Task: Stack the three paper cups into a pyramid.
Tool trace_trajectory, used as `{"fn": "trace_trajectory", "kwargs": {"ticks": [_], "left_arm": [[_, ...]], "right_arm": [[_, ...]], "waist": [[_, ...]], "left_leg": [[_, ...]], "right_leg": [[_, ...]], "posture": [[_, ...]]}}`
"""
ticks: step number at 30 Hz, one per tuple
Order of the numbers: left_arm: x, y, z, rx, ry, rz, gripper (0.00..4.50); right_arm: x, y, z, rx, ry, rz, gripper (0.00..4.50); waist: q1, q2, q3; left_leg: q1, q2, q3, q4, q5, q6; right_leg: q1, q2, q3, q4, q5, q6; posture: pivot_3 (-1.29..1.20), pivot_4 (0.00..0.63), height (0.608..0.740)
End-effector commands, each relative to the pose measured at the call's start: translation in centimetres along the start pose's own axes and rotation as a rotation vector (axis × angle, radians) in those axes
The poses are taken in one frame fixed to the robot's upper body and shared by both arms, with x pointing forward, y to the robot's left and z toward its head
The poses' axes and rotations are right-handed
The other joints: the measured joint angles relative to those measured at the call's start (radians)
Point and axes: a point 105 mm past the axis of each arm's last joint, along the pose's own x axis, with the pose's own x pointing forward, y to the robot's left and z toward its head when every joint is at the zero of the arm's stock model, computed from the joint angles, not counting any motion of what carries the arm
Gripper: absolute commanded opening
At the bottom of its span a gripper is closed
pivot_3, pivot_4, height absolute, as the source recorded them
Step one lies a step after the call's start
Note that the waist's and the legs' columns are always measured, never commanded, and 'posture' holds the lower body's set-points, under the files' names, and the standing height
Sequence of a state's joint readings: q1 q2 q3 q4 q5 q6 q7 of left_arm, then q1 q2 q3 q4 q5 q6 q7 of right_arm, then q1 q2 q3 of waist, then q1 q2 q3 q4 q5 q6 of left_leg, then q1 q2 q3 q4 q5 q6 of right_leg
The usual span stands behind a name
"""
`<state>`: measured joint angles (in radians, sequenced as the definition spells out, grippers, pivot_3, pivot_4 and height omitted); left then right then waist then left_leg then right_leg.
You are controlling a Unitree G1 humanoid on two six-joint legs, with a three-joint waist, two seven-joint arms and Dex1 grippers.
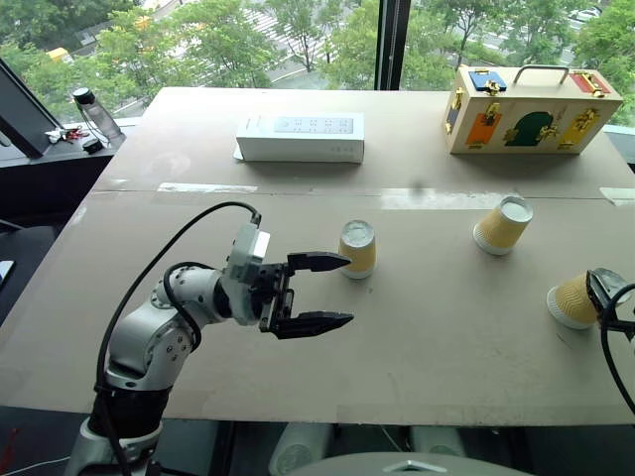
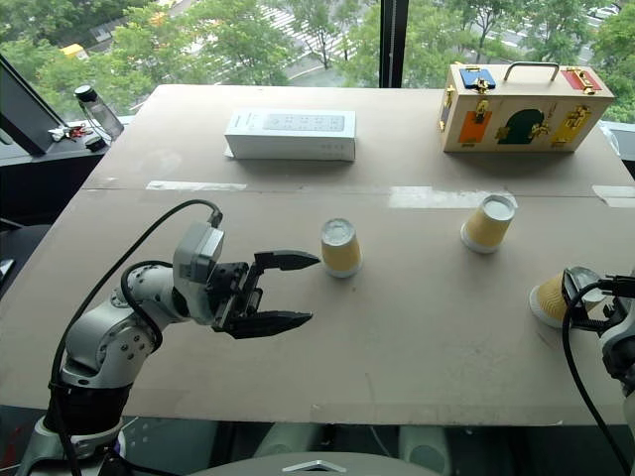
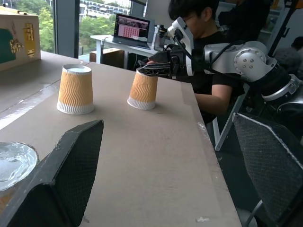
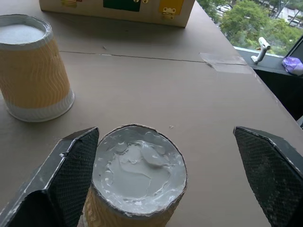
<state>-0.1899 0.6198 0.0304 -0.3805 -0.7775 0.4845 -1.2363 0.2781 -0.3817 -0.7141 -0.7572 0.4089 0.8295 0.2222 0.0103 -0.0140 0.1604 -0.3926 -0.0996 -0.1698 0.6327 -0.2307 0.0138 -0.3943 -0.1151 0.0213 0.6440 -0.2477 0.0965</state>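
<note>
Three yellow-tan ribbed paper cups [image 1: 357,249] [image 1: 502,225] [image 1: 573,300] are standing apart, upside down, on the brown worktop [image 1: 298,337] (unstacked). Left tool [image 1: 319,293] is gaping empty; right tool [image 4: 165,175] is straddling the right-hand cup, wide open.

An upside-down paper cup [image 4: 137,182] stands at the lower centre, between the two wide-apart black fingers [image 4: 57,184]. A second cup [image 4: 32,66] stands upper left on the brown worktop [image 4: 189,109].
</note>
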Motion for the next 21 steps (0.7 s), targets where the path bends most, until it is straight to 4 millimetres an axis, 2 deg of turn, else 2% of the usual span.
{"fn": "trace_trajectory", "kwargs": {"ticks": [1, 4, 7, 12, 17, 21], "left_arm": [[-0.6, -0.7, -0.2, 0.029, -0.005, -0.033, 4.48], [-1.4, -0.9, -1.0, 0.021, -0.004, -0.030, 4.48], [-1.6, -1.1, -1.1, 0.025, -0.008, -0.028, 4.48], [-1.7, -1.2, -1.2, 0.029, -0.014, -0.020, 4.48], [-1.7, -1.1, -1.4, 0.027, -0.015, -0.015, 4.48], [-1.9, -1.1, -1.7, 0.021, -0.015, -0.016, 4.48]], "right_arm": [[0.1, 0.6, 0.1, 0.067, 0.002, 0.030, 4.50], [0.3, 1.8, 0.3, 0.104, 0.005, 0.081, 4.50], [0.4, 2.2, 0.0, 0.103, 0.024, 0.088, 4.50], [0.6, 2.1, -0.2, 0.058, 0.031, 0.079, 4.50], [0.5, 1.6, 0.6, 0.037, -0.029, 0.063, 4.50], [0.1, 2.0, 1.3, 0.050, -0.069, 0.098, 4.50]], "waist": [[0.001, 0.000, 0.000], [0.000, 0.000, 0.000], [0.002, 0.000, 0.000], [0.004, 0.000, 0.000], [0.004, 0.000, 0.000], [0.003, 0.001, 0.000]], "left_leg": [[0.000, 0.000, 0.000, 0.000, 0.000, 0.000], [0.000, 0.000, 0.000, 0.000, 0.000, 0.000], [0.000, 0.000, 0.000, 0.000, 0.000, 0.000], [0.000, 0.000, -0.001, 0.000, 0.000, 0.000], [-0.001, 0.000, 0.000, 0.000, 0.000, 0.000], [-0.001, 0.000, 0.000, 0.000, 0.000, 0.000]], "right_leg": [[0.000, 0.000, 0.000, 0.000, 0.000, 0.000], [0.000, 0.000, 0.000, 0.000, 0.000, 0.000], [0.000, 0.000, 0.000, 0.000, 0.000, 0.000], [0.000, -0.001, 0.000, 0.000, 0.000, 0.000], [0.000, 0.000, -0.001, 0.000, 0.000, 0.000], [-0.001, 0.000, 0.000, 0.000, 0.000, 0.000]], "posture": [[0.00, 0.150, 0.740], [0.00, 0.150, 0.740], [0.00, 0.150, 0.740], [0.00, 0.150, 0.740], [0.00, 0.150, 0.740], [0.00, 0.150, 0.740]]}}
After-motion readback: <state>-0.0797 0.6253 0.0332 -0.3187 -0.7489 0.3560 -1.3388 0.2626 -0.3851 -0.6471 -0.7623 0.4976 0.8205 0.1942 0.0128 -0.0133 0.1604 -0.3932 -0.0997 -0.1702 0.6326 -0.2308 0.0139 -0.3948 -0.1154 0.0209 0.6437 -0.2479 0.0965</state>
